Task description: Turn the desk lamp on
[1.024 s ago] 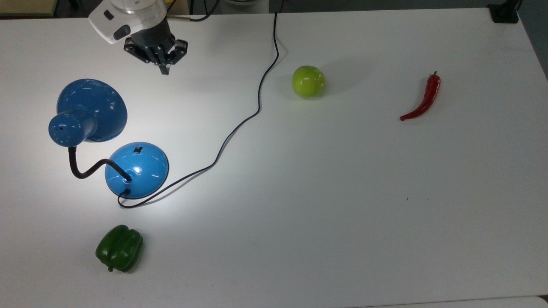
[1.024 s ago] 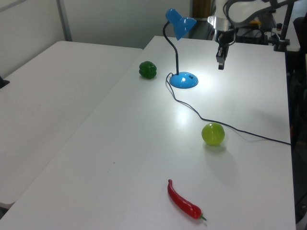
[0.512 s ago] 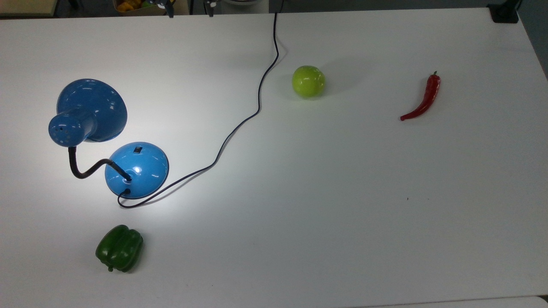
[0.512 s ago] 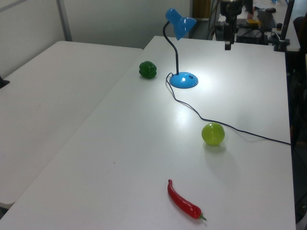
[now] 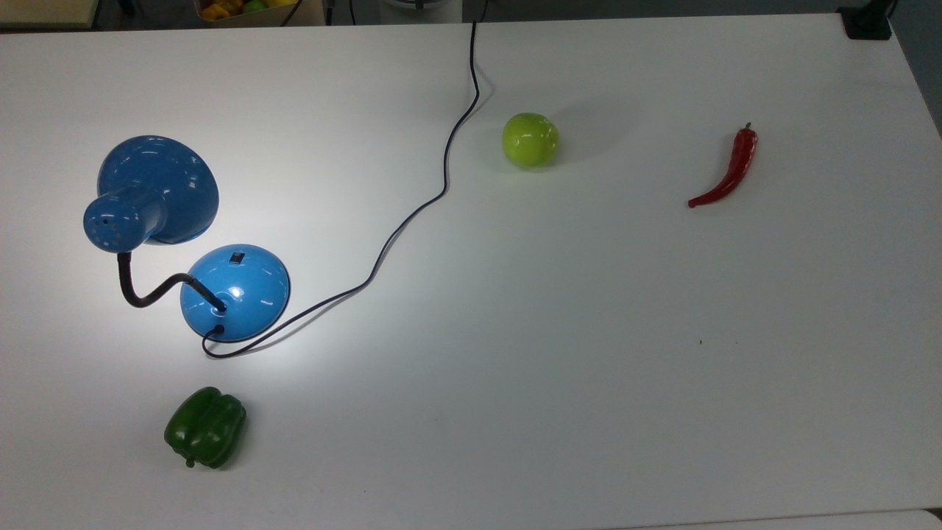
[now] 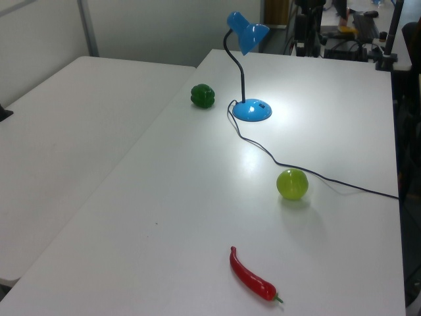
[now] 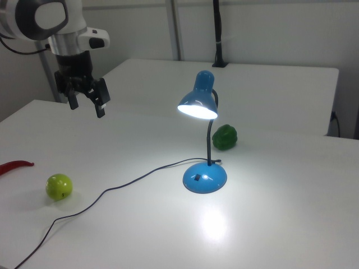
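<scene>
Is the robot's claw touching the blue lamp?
Apart. In the right view the gripper hangs in the air, far to the right view's left of the desk lamp, with bare table between them.

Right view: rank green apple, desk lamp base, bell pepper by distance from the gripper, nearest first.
From the gripper, raised at the right view's upper left:
1. Green apple, below it at the right view's left.
2. Desk lamp base, centre of the table.
3. Bell pepper, behind the lamp, farthest across.
</scene>
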